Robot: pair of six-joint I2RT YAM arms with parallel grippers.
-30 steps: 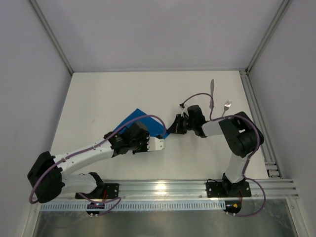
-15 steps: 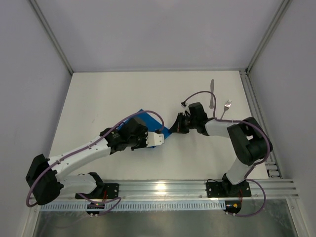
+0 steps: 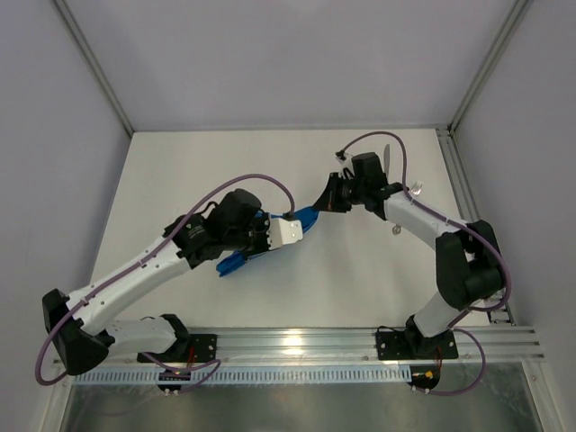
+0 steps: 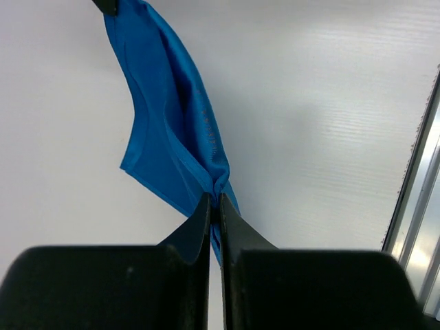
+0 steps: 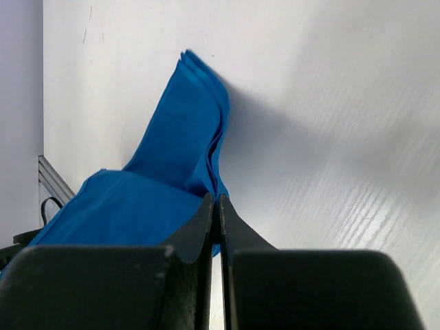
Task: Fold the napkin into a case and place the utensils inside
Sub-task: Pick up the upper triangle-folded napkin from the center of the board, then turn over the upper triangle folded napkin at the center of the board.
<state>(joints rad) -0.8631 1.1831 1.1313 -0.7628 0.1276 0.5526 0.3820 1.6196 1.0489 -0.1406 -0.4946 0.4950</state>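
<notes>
The bright blue napkin (image 3: 232,263) hangs bunched above the white table (image 3: 180,171), held up by both grippers. My left gripper (image 3: 302,226) (image 4: 214,199) is shut on one gathered edge of the napkin (image 4: 172,117). My right gripper (image 3: 326,202) (image 5: 216,199) is shut on another edge a short way off, and the napkin (image 5: 185,117) droops between the two above the table. The silver knife (image 3: 384,156) and fork (image 3: 417,189) lie at the far right, mostly hidden by the right arm. No folded case shape shows.
An aluminium rail (image 3: 468,207) runs along the table's right edge and another (image 3: 360,342) along the front by the arm bases. Grey walls close in the left, back and right sides.
Both grippers have moved away from the near edge and upward with the napkin. The cloth has come off the table and now hangs bunched between them.
</notes>
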